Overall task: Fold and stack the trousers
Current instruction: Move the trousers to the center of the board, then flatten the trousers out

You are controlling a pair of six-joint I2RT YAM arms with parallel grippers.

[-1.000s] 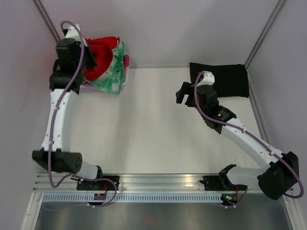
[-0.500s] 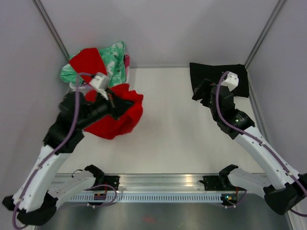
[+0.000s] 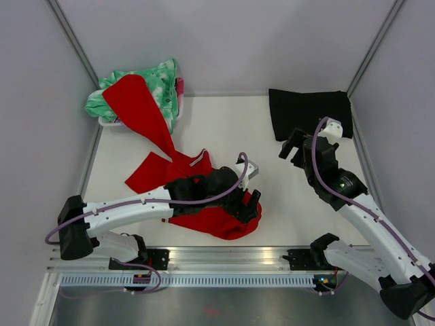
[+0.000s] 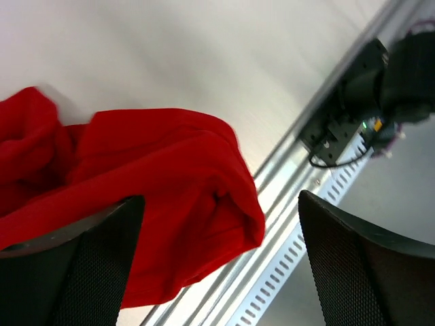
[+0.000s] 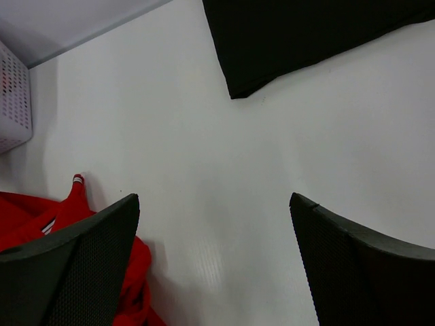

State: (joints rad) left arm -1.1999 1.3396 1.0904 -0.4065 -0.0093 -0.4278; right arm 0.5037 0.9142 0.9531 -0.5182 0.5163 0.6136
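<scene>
Since the earlier frame my left arm has swept down from the left of the table (image 3: 224,129) to the lower centre of the top view. It dragged the trousers (image 3: 216,219) with it, and the left gripper (image 3: 246,201) has let go. The wrist view shows its jaws spread wide, the red cloth lying slack under them and nothing pinched.

Nearest me, the bulk of the trousers sits in a rumpled heap just short of the rail (image 3: 224,257). From there the garment runs up and to the left. The white-striped waistband trim shows at mid-table. One leg carries on to the upper left of the frame, its end draped over the green-and-white garment (image 3: 162,80) in the basket (image 3: 107,122). So the long axis is a diagonal from lower centre to upper left, with the leg end pointing away from me.

I judge the step in hand to be laying the trousers out flat, and it is barely begun. To do it well I would pull that far leg clear of the basket first. Then I would take the waistband and a hem in separate grips and draw them apart, so the heap opens before any fold.

The right gripper (image 3: 292,145) hovers at right of centre, jaws apart and empty, over bare table. Beyond it, at upper right, lies the black cloth (image 3: 309,112), well apart from the trousers.
</scene>
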